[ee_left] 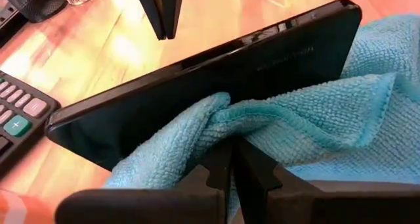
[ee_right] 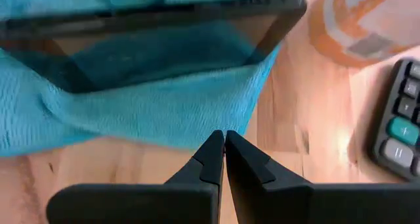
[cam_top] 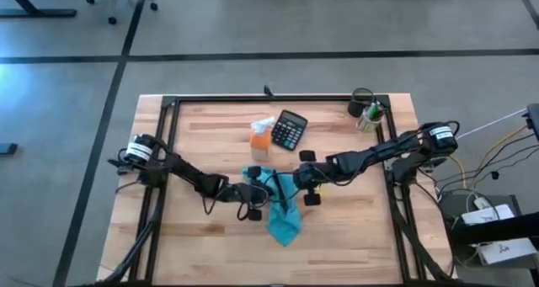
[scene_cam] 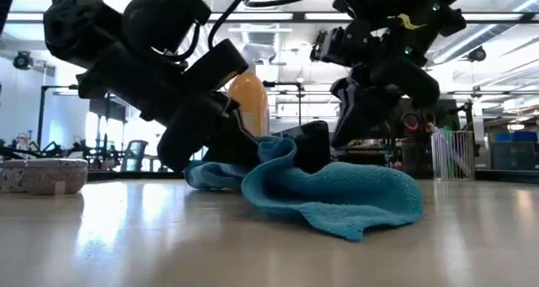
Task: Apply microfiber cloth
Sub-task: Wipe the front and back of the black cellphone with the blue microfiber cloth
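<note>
At the middle of the surface, a flat black slab stands on edge with the microfiber cloth bunched around its base, so the slab's lower part is hidden. The left gripper reaches in low, jaws pinched on a cloth fold; the right gripper faces it, jaws closed, empty. A calculator lies toward the far edge, a workshop beyond.

Turquoise microfiber cloth, crumpled mid-table, bunched against a dark slab

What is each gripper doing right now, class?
Left gripper: shut on the soft turquoise-blue microfiber cloth.
Right gripper: shut, holding nothing.
</note>
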Available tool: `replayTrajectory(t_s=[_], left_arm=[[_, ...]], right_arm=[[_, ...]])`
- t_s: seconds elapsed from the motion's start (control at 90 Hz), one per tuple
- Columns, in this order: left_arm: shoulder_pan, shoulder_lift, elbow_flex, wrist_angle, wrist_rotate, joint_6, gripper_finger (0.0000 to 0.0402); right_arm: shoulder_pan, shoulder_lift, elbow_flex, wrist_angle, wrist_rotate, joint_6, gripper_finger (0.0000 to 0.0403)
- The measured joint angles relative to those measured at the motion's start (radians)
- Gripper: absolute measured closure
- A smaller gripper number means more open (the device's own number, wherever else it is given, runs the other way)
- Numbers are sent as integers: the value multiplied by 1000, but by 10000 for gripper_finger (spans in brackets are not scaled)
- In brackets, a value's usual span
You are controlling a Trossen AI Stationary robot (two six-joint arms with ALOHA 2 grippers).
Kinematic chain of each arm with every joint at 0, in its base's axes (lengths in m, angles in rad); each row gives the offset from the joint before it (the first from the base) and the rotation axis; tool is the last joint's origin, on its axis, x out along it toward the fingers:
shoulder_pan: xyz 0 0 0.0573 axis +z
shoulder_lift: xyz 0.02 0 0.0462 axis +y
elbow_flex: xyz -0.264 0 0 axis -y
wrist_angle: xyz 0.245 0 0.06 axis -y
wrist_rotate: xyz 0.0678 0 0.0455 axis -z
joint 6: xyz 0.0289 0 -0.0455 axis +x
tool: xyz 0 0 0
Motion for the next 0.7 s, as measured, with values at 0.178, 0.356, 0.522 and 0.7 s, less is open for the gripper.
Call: replayTrajectory(t_s=[0.178, 0.356, 0.522, 0.7], left_arm=[[20, 5, 30, 5, 8, 0, 401], [22, 6, 30, -29, 31, -12, 402], [18, -9, 30, -102, 58, -58, 402], [1, -106, 30, -154, 61, -58, 402]], right_arm=[[0, -1, 23, 23, -4, -8, 403], [-2, 14, 6, 41, -11, -6, 403], [-2, 26, -37, 62, -10, 59, 403], [0, 51, -52, 35, -11, 82, 403]])
